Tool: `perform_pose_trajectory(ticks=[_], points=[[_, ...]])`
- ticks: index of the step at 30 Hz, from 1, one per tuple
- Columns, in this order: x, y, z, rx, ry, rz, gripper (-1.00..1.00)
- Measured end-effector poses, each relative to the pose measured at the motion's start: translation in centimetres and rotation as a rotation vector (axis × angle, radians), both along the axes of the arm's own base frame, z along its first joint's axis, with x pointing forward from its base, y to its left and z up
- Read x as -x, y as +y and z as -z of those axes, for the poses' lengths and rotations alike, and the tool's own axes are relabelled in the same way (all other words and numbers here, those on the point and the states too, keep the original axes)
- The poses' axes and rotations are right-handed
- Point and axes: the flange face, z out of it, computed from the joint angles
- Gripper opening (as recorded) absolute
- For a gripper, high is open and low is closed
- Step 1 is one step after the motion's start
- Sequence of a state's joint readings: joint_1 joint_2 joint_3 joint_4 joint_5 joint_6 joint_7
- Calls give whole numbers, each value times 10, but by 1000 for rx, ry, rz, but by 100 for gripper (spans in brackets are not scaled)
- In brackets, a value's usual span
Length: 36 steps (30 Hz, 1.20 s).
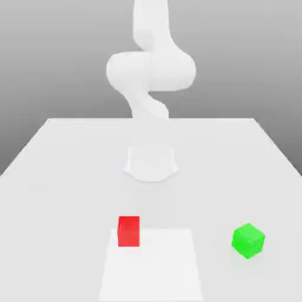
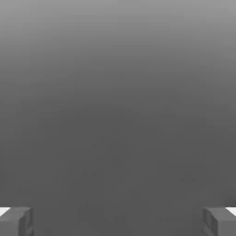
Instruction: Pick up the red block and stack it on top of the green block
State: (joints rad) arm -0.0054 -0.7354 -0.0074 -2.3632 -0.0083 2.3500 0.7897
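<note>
Okay, so at the exterior view's left there's the small matte bright-red cube point(image 1: 128, 231), sitting on the smooth pale tabletop point(image 1: 65, 194) across the far edge of a white rectangular patch point(image 1: 153, 271), near that patch's left corner. Middle: the glossy white robot arm point(image 1: 151, 71), base well back of both cubes. In the hand view the two-finger gripper point(image 2: 118, 222) stands wide, nothing between the fingers. Way right, near the tabletop's right edge, is the matte bright-green cube point(image 1: 248, 240), turned corner-on. Key bit, I reckon: red lies out in front of the base, slightly left, so reach there first.
</note>
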Motion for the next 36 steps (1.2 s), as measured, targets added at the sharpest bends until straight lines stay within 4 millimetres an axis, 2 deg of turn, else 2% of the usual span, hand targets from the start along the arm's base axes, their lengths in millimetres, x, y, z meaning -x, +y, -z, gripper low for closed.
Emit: perform_pose_trajectory(ticks=[4, 6, 9, 13, 17, 19, 24, 25, 31, 36], points=[[-36, -12, 99, 14, 150, 3, 0], [-44, -18, 149, 18, 223, 4, 0], [-45, -27, 224, 20, 336, 3, 0], [-25, -38, 325, 15, 496, -2, 0], [19, -44, 428, 0, 669, -10, 0], [31, -45, 463, -4, 709, -13, 0], [36, -46, 511, -5, 722, -12, 0], [37, -46, 516, -5, 722, -12, -100], [37, -46, 519, -5, 723, -12, -100], [35, -46, 487, -6, 723, -13, -100]])
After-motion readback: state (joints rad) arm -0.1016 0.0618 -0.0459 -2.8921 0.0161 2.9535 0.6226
